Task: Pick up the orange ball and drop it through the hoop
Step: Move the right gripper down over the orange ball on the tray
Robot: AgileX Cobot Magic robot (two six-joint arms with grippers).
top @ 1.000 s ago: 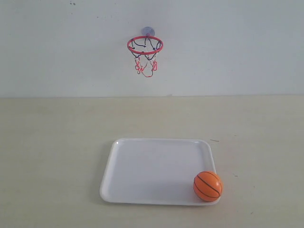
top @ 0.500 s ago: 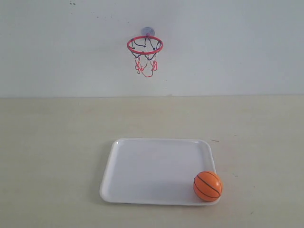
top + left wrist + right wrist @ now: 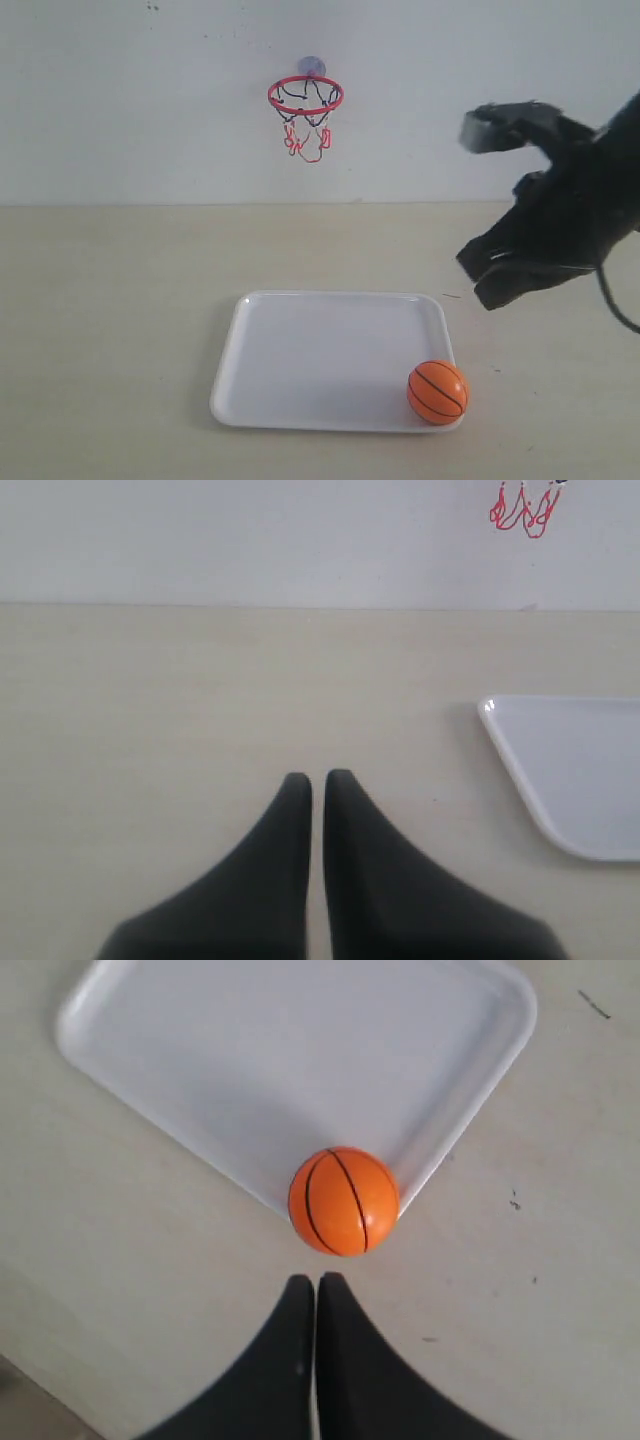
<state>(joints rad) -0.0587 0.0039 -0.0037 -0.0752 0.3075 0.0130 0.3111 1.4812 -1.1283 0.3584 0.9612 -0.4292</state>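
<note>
Orange ball point(image 3: 438, 392) sits in near-right corner of white tray point(image 3: 300, 350) on the surface point(image 3: 110, 300), against the rim. Hoop point(image 3: 305, 95) is mounted on back wall point(image 3: 480, 60), above & behind tray. R fingers point(image 3: 290, 1330) pressed together, empty, up over surface near ball, not touching it. L fingers point(image 3: 290, 820) also together, off to tray's left, nothing held.

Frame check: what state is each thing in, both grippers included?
orange ball: resting in a corner of the white tray, against its rim, not gripped.
hoop: fixed to the wall, ring empty, net hanging.
white tray: flat on the table, holding only the ball.
left gripper: fingers shut, empty.
right gripper: fingers shut, empty, in the air, apart from the ball.
</note>
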